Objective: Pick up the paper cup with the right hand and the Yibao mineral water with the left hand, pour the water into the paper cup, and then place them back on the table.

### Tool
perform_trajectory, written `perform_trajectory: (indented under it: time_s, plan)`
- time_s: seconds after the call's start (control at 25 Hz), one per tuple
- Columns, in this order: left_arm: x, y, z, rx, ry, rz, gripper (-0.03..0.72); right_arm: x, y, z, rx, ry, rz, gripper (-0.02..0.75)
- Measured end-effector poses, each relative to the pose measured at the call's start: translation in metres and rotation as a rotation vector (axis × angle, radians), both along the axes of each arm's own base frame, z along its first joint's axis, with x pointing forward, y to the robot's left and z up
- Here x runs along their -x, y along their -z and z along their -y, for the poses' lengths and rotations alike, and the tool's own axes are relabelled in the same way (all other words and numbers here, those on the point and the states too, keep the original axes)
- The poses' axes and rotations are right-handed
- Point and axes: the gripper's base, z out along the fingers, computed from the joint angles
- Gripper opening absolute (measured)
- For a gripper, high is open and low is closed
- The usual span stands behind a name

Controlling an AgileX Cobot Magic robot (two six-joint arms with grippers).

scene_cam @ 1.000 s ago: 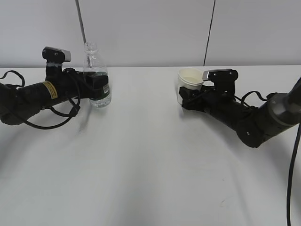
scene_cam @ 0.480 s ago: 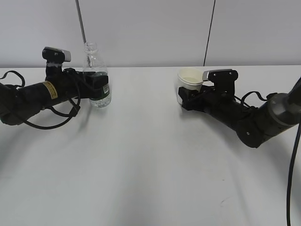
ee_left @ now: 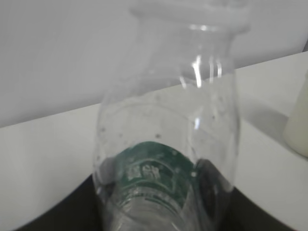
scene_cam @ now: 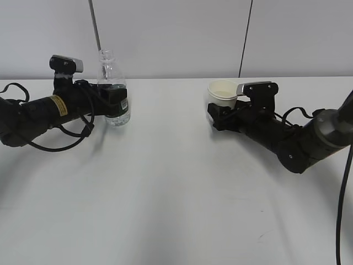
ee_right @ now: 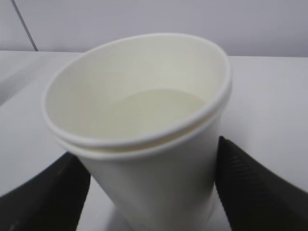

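We see bare white table [scene_cam: 165,193] nearest us. Beyond it, on the right, the right hand [scene_cam: 216,117] pinches the paper cup [scene_cam: 222,94] between its fingers [ee_right: 250,187]. Far left, the left hand [scene_cam: 117,102] clamps the upright water bottle [scene_cam: 113,88] at its green label [ee_left: 154,171].

In the left wrist view the Yibao mineral water [ee_left: 168,144] is blurry, and its bottom is cut off. The paper cup [ee_left: 299,126] there is only a sliver at the right edge. The right wrist view cuts off the cup's bottom.
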Motion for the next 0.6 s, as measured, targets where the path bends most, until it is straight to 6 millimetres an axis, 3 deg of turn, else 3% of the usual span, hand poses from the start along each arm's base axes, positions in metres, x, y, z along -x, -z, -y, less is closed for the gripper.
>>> perform_trajectory:
  time_s: [0.32, 0.6]
  plan:
    - [0.0000, 0.0000, 0.0000, 0.000, 0.000, 0.000, 0.322, 0.0000, -0.0002, 0.0000, 0.003, -0.001, 0.003, 0.586]
    - [0.0000, 0.0000, 0.0000, 0.000, 0.000, 0.000, 0.322, -0.0001, -0.0017, 0.0004, 0.015, 0.001, -0.018, 0.630]
